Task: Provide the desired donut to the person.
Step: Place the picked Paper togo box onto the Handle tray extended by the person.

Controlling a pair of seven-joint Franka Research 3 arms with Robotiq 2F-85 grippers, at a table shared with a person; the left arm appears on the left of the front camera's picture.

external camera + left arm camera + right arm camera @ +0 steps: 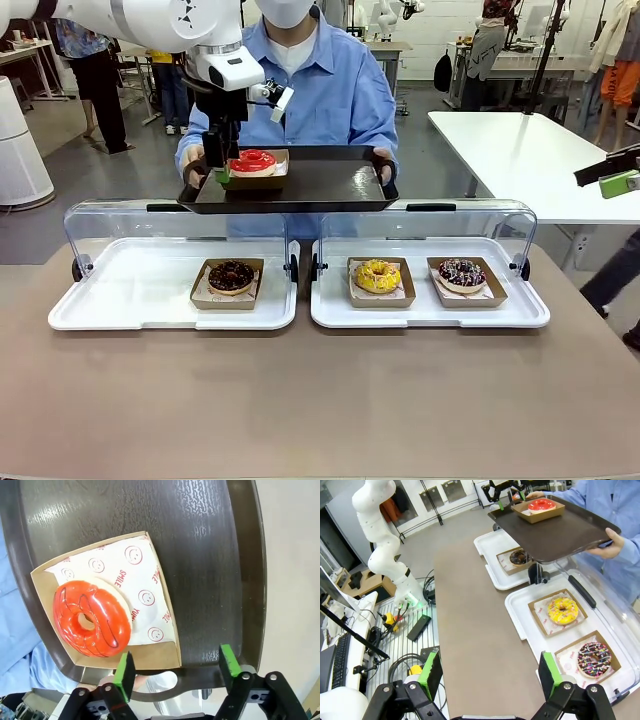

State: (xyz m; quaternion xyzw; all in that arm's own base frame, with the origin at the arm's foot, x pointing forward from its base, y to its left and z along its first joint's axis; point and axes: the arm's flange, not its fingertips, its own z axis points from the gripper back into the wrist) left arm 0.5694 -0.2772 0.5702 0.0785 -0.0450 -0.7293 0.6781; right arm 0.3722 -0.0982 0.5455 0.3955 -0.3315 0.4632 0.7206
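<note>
Left gripper (176, 652): jaws spread, gripping nothing. It hangs over the tray's left end with one finger (124, 672) at the carton's wall, so the carton seems to sit free.
Red donut (253, 161): in its carton (150, 570), on the left part of the tray (330, 185), which the person (330, 90) holds.
Tray: dark, gripped at both ends by the person's hands (192, 160), level above the far side of the cases, likely so the carton cannot slide.
Right gripper (490, 654): wide open and empty, off to the right above the table (320, 400), well apart from the handover.
Cases (120, 300): lids up. The chocolate donut (231, 276) is in the left one, the yellow donut (378, 276) and sprinkled donut (462, 272) in the right.
Stage: delivery looks all but done; the arm has yet to lift away.
Risk: a finger catching the carton's rim could drag it.
</note>
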